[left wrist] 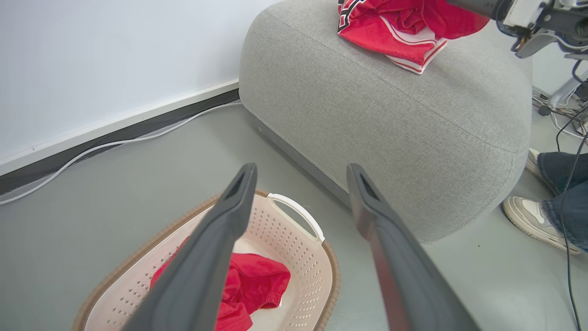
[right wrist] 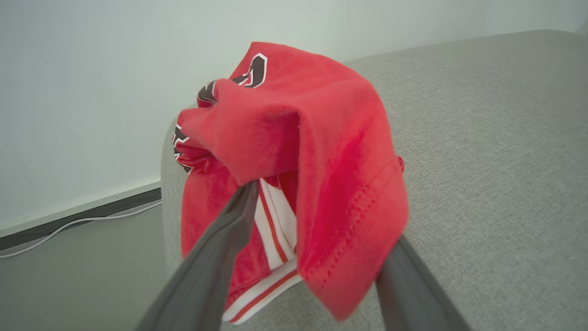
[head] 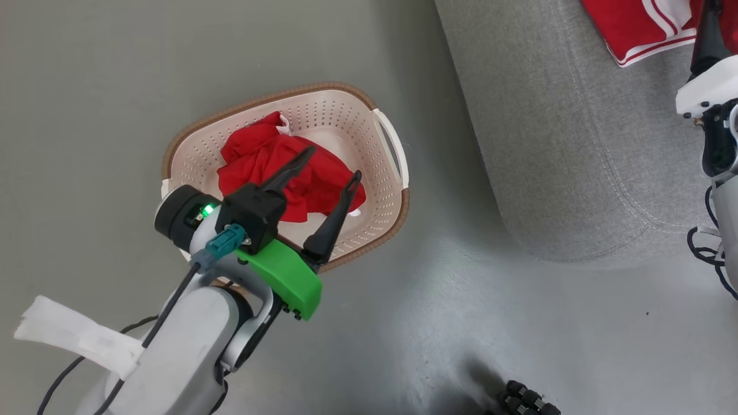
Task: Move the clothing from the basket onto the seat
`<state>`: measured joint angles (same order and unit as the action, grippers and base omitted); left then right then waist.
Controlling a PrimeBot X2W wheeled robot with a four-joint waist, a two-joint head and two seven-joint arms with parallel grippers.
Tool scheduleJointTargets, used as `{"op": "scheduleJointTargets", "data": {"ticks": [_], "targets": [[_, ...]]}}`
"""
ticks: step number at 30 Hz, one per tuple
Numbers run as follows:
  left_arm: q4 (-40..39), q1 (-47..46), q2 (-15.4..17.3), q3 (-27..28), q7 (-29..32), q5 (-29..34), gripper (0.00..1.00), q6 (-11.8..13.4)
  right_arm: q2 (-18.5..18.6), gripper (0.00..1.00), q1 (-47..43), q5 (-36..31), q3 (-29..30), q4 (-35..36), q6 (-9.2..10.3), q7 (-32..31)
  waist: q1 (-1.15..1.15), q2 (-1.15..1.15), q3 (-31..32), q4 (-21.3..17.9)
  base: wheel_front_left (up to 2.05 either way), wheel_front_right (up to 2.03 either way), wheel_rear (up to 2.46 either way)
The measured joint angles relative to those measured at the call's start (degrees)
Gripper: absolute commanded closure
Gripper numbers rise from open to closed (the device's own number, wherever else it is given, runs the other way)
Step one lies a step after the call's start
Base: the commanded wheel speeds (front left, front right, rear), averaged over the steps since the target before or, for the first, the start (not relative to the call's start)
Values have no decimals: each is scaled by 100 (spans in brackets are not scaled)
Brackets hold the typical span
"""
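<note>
A plain red piece of clothing lies crumpled in the cream basket on the floor. My left gripper hovers above it, open and empty. From the left wrist, that garment sits in the basket below the open left gripper. A second red garment with white stripes lies on the grey seat. My right gripper stands open with this numbered garment draped over its fingers, just above the seat.
The basket stands on grey floor just left of the seat. A white wall with a dark baseboard and a cable runs behind. A person's shoe and jeans are beside the seat, near loose cables.
</note>
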<state>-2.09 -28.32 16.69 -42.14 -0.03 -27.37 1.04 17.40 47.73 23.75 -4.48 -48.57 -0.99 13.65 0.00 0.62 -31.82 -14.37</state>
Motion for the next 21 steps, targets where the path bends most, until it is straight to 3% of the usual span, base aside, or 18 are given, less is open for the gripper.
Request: {"op": "scheduleJointTargets", "data": {"ticks": [4, 14, 21], "targets": [[82, 24, -15, 74, -125, -75, 0, 5, -9, 0, -104, -54, -45, 13, -101, 63, 0, 0, 113, -35, 0, 0, 0], [359, 313, -160, 127, -434, -332, 0, 4, 34, 0, -743, -171, 13, 86, -144, 77, 0, 0, 539, -81, 0, 0, 0], [609, 474, -294, 183, -730, -433, 0, -9, 121, 0, -929, -374, 132, 826, -143, 79, 0, 0, 968, -70, 0, 0, 0]]}}
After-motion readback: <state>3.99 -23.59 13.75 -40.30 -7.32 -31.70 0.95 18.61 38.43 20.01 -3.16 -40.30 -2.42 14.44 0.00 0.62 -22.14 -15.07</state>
